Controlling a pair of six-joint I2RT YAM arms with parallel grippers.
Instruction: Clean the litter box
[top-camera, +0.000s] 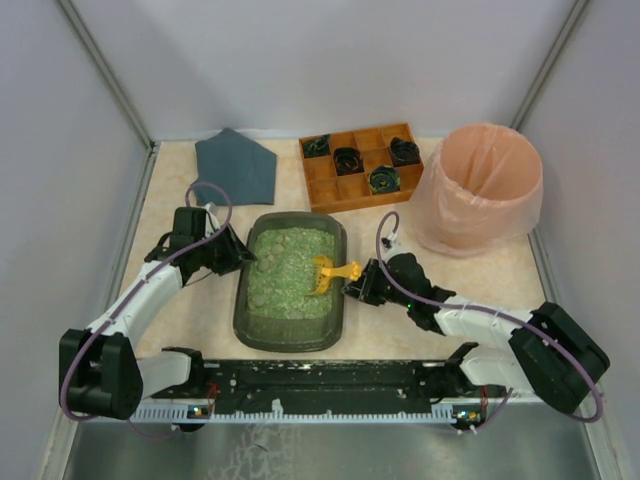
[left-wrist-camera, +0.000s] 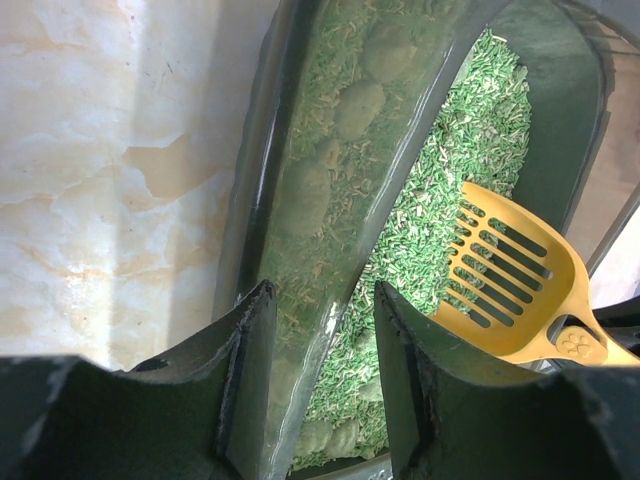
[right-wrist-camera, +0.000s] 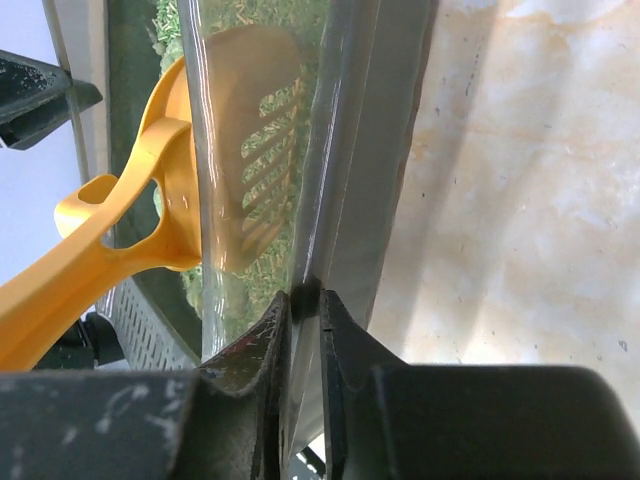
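The litter box (top-camera: 288, 342) is a dark translucent tray with green litter at the table's middle. A yellow slotted scoop (top-camera: 334, 272) lies in it, head on the litter and handle over the right rim. My left gripper (top-camera: 243, 254) is open, its jaws straddling the box's left wall (left-wrist-camera: 310, 200), one finger (left-wrist-camera: 250, 370) outside and one inside. The scoop (left-wrist-camera: 510, 275) shows to its right. My right gripper (top-camera: 352, 290) is shut on the box's right rim (right-wrist-camera: 350, 150), just beside the scoop's handle (right-wrist-camera: 100, 250).
An orange-brown wooden compartment tray (top-camera: 318, 190) with dark rolled items stands behind the box. A round pink bag-lined bin (top-camera: 480, 185) is at the back right. A grey cloth (top-camera: 237, 165) lies at the back left. White walls enclose the table.
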